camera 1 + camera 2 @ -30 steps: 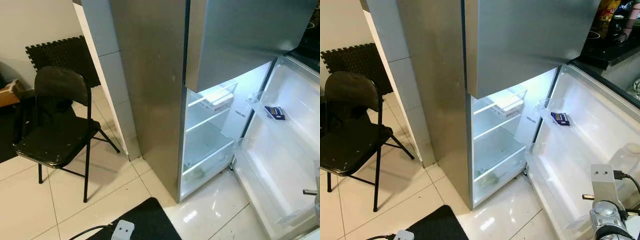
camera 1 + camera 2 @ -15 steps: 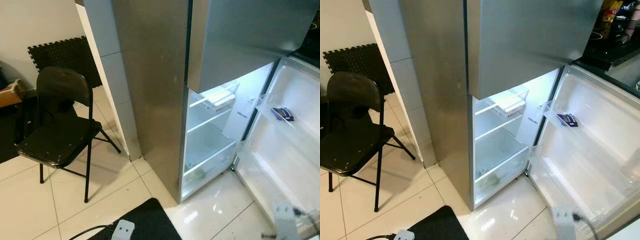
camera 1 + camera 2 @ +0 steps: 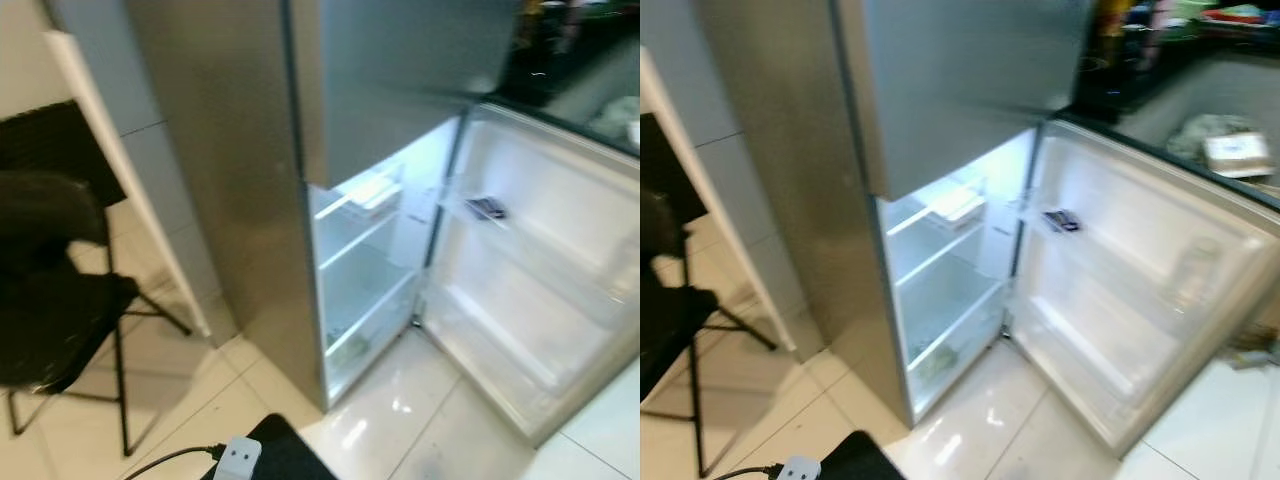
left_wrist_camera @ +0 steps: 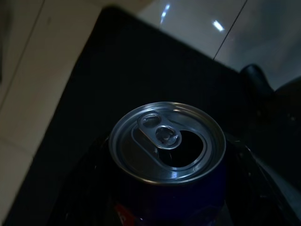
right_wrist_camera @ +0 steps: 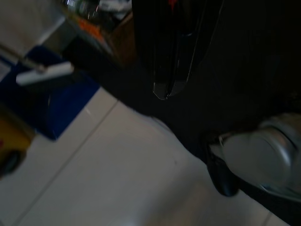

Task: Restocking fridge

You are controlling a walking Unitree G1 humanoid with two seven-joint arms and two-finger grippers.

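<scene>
Since the head camera has swung toward the open door since half a second ago, you see the fridge (image 3: 940, 130) shifted toward 9 o'clock and blurred; that is camera motion, not the things. The fridge door (image 3: 1140, 290) stands wide open at 3 o'clock, its racks nearly bare, one small dark packet (image 3: 1061, 220) on the upper rack. The shelves (image 3: 940, 260) inside look mostly empty. In the left wrist view, the left gripper (image 4: 164, 207) pinches a blue can (image 4: 167, 141), tab up, over a dark mat (image 4: 94, 94). The right gripper (image 5: 169, 89) hangs idle, its fingers pressed together. Judgement: the can is ready to be placed, and the approach is under way.
</scene>
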